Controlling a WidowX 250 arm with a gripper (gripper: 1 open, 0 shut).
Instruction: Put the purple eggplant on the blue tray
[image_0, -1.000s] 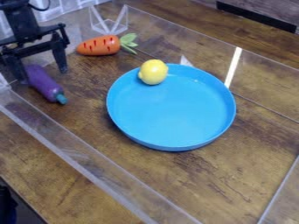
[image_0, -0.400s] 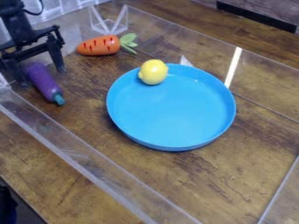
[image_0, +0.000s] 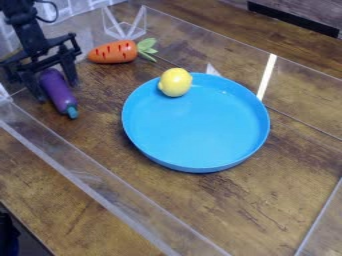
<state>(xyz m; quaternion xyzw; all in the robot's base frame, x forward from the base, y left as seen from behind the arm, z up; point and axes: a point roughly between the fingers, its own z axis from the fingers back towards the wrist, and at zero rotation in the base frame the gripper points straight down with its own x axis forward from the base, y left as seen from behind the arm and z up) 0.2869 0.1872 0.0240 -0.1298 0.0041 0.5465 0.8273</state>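
Note:
The purple eggplant (image_0: 59, 94) lies on the wooden table at the far left, its teal stem end pointing toward the front. My black gripper (image_0: 47, 72) points down over its rear half, with a finger pressed against each side, so it is shut on the eggplant. The eggplant still rests on the table. The blue tray (image_0: 201, 135) sits to the right, in the middle of the view, well apart from the gripper.
A yellow lemon-like fruit (image_0: 174, 82) rests on the tray's rear left rim. An orange carrot (image_0: 112, 53) with green leaves lies behind the eggplant, close to the gripper. A low clear wall (image_0: 80, 170) borders the table's front left.
The gripper has sunk a little onto the eggplant and its fingers have closed from wide open to gripping it. The tray, lemon and carrot have not moved.

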